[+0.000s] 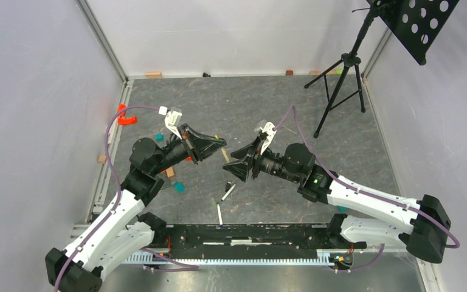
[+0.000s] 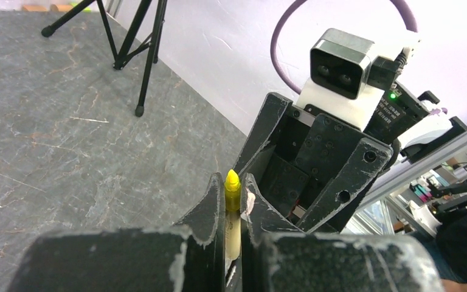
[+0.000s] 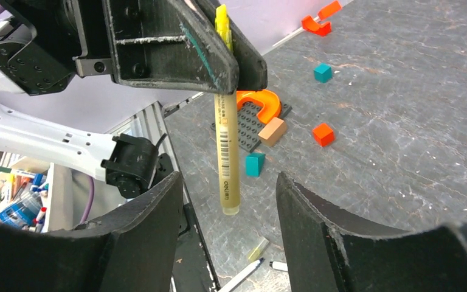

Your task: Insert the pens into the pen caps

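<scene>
above the table [image 1: 267,115], the left tool [image 2: 233,185] is clamped tight on the yellow pen [image 3: 226,146] near its tip, while the right tool [image 3: 228,182] gapes astride its tail, apparently untouching, so it should back straight off without knocking it.

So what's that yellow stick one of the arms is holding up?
It is a yellow pen, uncapped: a pale, see-through, plastic-looking barrel with a barcode and print, and a bright yellow pointed tip. The left gripper is shut on its upper part, the tip poking out beyond it, holding it above the table. The open right gripper flanks its blunt end without touching.
</scene>
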### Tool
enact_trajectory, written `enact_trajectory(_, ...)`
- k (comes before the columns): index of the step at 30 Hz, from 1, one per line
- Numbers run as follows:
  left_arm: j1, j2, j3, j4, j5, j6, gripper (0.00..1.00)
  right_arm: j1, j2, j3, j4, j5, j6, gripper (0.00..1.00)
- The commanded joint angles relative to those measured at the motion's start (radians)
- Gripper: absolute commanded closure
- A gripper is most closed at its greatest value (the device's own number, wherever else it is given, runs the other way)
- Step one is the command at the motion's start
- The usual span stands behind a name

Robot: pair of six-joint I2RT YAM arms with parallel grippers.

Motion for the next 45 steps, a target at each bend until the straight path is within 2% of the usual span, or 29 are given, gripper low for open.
enact_trajectory(1,0.005,-0.017,-0.017,0.027,-0.049,-0.011,0.98,-0.003,0.008,-0.029,0.138,-0.078,-0.004,0.38)
enact_trajectory(7,0.007,-0.010,-0.017,0.027,-0.044,-0.019,0.98,-0.004,0.052,-0.004,0.178,-0.125,-0.010,0.42)
enact_trajectory(12,0.007,-0.008,-0.018,0.028,-0.040,-0.024,0.98,-0.003,0.087,0.013,0.204,-0.157,-0.010,0.51)
enact_trajectory(18,0.008,-0.012,-0.023,0.028,-0.050,-0.020,0.98,-0.004,0.081,0.013,0.206,-0.122,-0.018,0.55)
enact_trajectory(32,0.013,-0.013,-0.030,0.029,-0.049,-0.022,0.98,-0.004,0.090,0.040,0.216,-0.113,-0.041,0.55)
enact_trajectory(35,0.013,-0.011,-0.031,0.028,-0.044,-0.025,0.98,-0.004,0.094,0.057,0.204,-0.112,-0.053,0.51)
enact_trajectory(37,0.013,-0.010,-0.031,0.029,-0.037,-0.029,0.98,-0.004,0.095,0.068,0.186,-0.093,-0.064,0.42)
enact_trajectory(39,0.013,-0.006,-0.029,0.029,-0.032,-0.031,0.98,-0.007,0.098,0.079,0.172,-0.089,-0.071,0.39)
enact_trajectory(45,0.016,-0.022,-0.032,0.029,-0.042,-0.027,0.98,-0.010,0.110,0.074,0.149,-0.098,-0.077,0.41)
